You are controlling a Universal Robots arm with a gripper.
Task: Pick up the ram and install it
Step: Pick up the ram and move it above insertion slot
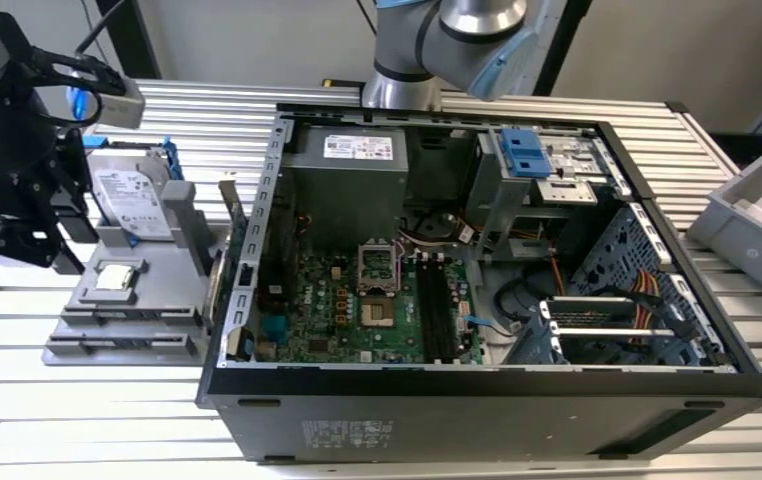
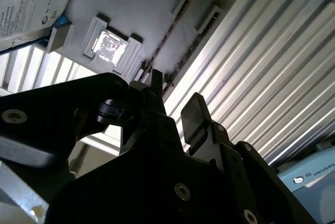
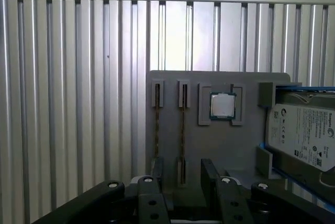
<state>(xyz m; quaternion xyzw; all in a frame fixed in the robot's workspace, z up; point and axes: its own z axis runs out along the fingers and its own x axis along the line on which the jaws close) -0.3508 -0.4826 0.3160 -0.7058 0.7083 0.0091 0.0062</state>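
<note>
Open computer case (image 1: 488, 420), nearest the viewer, lies on its side on the ribbed metal table (image 1: 88, 430) with its side panel off. The motherboard (image 1: 334, 315) is exposed inside, ringed by the case's raised walls. The robot arm (image 1: 455, 35) rises behind the case. A grey tray (image 3: 220, 150) lies just beside the case on the exterior view's left, and the case wall stands between tray and motherboard. A grey bin (image 1: 755, 225) sits well apart on the exterior view's right. A hard drive (image 3: 303, 135) in a blue frame occupies one end of the tray. The gripper (image 3: 183, 164) hangs near the tray's edge, jaws apart and holding nothing. The ram (image 3: 182, 130), a thin stick set on edge in a tray slot, lines up with the gap between the fingers (image 3: 209, 177) in the first wrist view; whether they touch it cannot be told. A second stick (image 3: 157, 124) stands in the neighbouring slot, parallel. The CPU chip (image 3: 223, 105) rests in a square recess between the sticks and the hard drive.
</note>
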